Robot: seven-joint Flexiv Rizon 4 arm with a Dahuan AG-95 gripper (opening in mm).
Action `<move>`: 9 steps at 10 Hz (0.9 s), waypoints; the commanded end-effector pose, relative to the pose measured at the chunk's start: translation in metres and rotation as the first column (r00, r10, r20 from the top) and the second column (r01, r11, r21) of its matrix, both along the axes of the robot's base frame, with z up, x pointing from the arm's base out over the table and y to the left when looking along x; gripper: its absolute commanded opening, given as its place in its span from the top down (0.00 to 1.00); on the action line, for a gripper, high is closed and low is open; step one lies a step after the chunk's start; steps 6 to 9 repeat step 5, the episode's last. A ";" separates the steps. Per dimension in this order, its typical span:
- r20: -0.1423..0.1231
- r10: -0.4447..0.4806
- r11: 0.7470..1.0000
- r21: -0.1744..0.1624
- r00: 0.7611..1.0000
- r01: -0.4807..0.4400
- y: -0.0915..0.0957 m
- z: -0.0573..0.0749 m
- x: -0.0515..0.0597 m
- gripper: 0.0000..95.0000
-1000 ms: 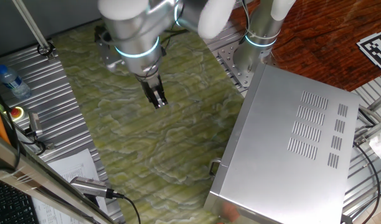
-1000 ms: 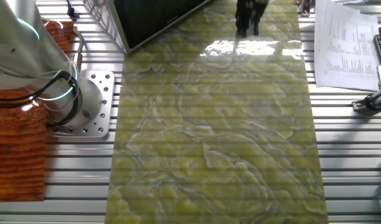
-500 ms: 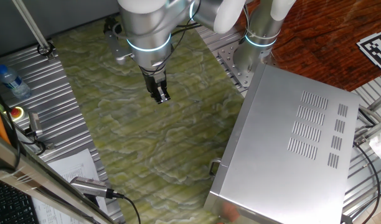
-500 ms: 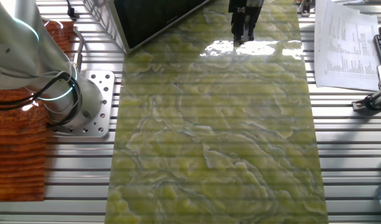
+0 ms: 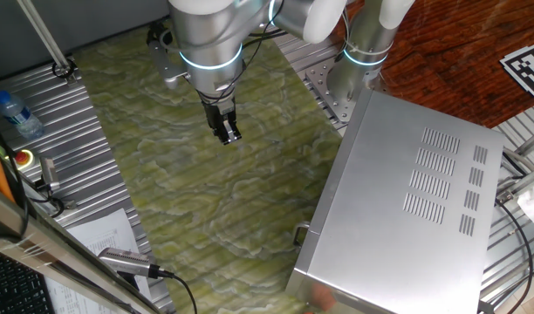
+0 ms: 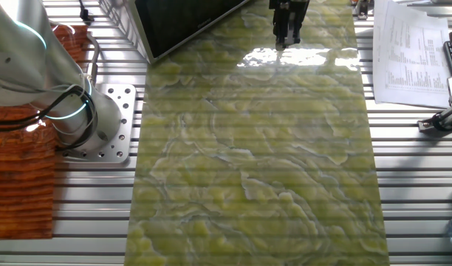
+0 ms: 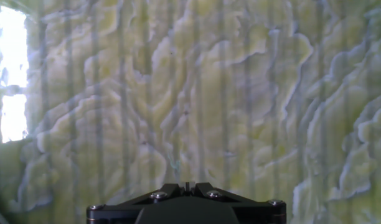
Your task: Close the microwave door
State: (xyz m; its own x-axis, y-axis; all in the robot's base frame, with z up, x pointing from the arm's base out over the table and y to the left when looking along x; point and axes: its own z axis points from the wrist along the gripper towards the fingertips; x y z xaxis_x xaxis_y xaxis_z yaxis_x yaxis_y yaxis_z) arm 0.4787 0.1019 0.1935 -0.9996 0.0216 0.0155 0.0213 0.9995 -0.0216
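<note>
The microwave (image 5: 424, 192) is a large silver box with vent slots in its top, at the right of one fixed view. Its door (image 5: 324, 196) faces the green mat and looks flush with the box; the small bar handle (image 5: 299, 234) sticks out near the front corner. In the other fixed view the door's dark glass (image 6: 185, 22) shows at the top left. My gripper (image 5: 229, 135) hangs shut and empty above the mat, well left of the door. It also shows in the other fixed view (image 6: 286, 43) and in the hand view (image 7: 187, 185).
A green marbled mat (image 5: 197, 201) covers the table's middle. The arm's base (image 6: 86, 125) stands on a plate beside an orange mat (image 6: 19, 185). A water bottle (image 5: 12, 113), a red button (image 5: 23, 158) and papers (image 6: 407, 52) lie at the sides.
My gripper has moved a little towards the microwave over the mat, most of it in the first half second. It stays shut. The microwave has not moved.
</note>
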 end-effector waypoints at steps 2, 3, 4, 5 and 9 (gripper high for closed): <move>-0.002 0.006 1.000 0.003 1.000 -0.006 0.000 0.000 0.000 1.00; -0.001 0.009 1.000 0.004 1.000 -0.009 0.000 0.000 0.000 1.00; -0.001 0.011 1.000 0.005 1.000 -0.011 0.000 0.000 0.000 1.00; -0.002 0.011 1.000 0.005 1.000 -0.011 0.000 0.000 0.000 1.00; -0.002 0.011 1.000 0.005 1.000 -0.011 0.000 0.000 0.000 1.00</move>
